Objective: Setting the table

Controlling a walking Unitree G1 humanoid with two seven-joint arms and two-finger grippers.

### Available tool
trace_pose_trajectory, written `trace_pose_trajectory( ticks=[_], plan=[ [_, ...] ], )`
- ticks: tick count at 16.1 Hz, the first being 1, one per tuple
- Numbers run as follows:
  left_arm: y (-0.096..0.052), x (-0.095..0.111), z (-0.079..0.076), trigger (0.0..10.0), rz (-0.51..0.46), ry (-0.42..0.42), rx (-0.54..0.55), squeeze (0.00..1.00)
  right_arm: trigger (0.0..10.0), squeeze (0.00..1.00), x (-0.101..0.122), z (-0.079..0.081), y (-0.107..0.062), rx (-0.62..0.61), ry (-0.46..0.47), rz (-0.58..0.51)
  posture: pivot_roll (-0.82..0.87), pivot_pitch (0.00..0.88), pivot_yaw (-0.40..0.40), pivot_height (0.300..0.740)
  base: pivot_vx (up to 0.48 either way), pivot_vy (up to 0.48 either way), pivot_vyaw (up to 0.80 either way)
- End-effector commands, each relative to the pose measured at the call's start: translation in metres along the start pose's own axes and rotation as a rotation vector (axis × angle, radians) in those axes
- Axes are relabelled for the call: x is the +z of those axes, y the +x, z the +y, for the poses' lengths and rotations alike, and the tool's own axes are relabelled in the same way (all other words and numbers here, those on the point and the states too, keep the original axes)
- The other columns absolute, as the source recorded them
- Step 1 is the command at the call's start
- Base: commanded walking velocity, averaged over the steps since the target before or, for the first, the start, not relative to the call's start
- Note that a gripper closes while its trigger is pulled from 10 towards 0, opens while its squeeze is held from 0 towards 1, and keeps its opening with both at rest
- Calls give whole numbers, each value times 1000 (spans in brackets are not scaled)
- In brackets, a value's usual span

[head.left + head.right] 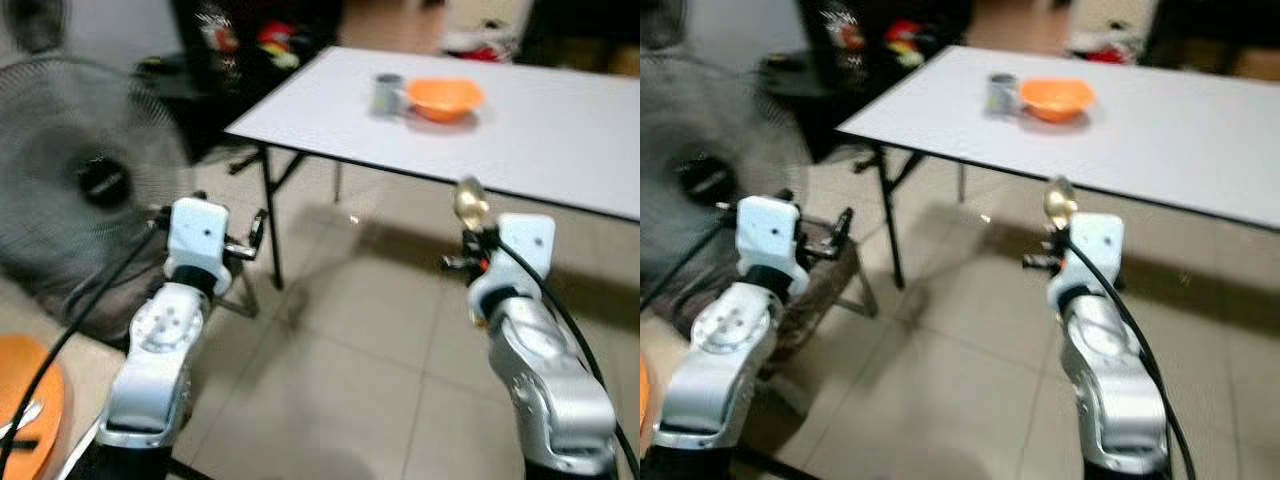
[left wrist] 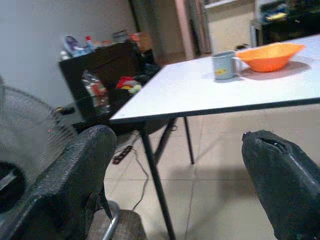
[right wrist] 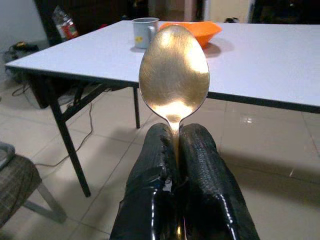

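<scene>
Tiled floor lies between the robot and a white table (image 1: 560, 150), which stands ahead and slightly to its right. Near the table's far left corner sit a mug (image 1: 388, 94) and an orange bowl (image 1: 443, 98), touching or nearly so. The right gripper (image 3: 175, 150) has its fingers pressed together on a spoon (image 3: 173, 75), held upright with the bowl end up and its long axis running up from the fingertips. That arm is the nearer one to the table's front edge, so the spoon will likely be carried forward and laid beside the bowl. The left gripper (image 2: 175, 175) has its fingers spread wide, holding nothing.
</scene>
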State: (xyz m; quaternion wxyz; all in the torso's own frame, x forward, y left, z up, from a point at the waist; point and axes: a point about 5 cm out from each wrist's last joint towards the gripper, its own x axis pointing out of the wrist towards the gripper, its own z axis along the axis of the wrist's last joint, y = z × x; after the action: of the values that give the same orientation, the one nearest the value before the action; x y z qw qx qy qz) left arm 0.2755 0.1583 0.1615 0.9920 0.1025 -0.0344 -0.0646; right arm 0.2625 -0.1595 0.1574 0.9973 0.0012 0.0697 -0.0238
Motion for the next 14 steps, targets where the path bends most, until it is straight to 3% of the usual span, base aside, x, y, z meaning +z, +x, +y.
trace_pose_trajectory(
  ticks=[1, 3, 4, 6, 12, 14],
  plan=[
    [3, 3, -3, 10000, 2, -11, -13, 0, 10000, 0, -2, -3, 2, -19, -7, 11, 17, 0, 78, 740, 0, 0, -800],
    [3, 3, 0, 10000, 15, -23, -11, 0, 10000, 0, -2, -1, 3, 3, -3, 20, 25, 0, 76, 740, 0, 0, -800],
    [1, -1, 0, 10000, 23, -31, -10, 0, 10000, 0, -5, 4, 3, 49, 54, 19, 37, 0, 88, 740, 0, 0, 0],
    [-1, -1, 1, 10000, 15, -42, -22, 0, 10000, 0, -7, 6, 4, 72, 71, 24, 43, 0, 91, 740, 0, 0, 0],
    [-4, 6, 6, 10000, 0, -47, -39, 0, 10000, 0, -10, 14, 12, 133, 58, 29, 74, 0, 64, 740, 343, 0, 0],
    [-5, 3, 4, 10000, 10, -60, -44, 0, 10000, 0, -6, 14, 12, 152, 34, 21, 68, 0, 60, 740, 384, 0, 603]
  ],
)
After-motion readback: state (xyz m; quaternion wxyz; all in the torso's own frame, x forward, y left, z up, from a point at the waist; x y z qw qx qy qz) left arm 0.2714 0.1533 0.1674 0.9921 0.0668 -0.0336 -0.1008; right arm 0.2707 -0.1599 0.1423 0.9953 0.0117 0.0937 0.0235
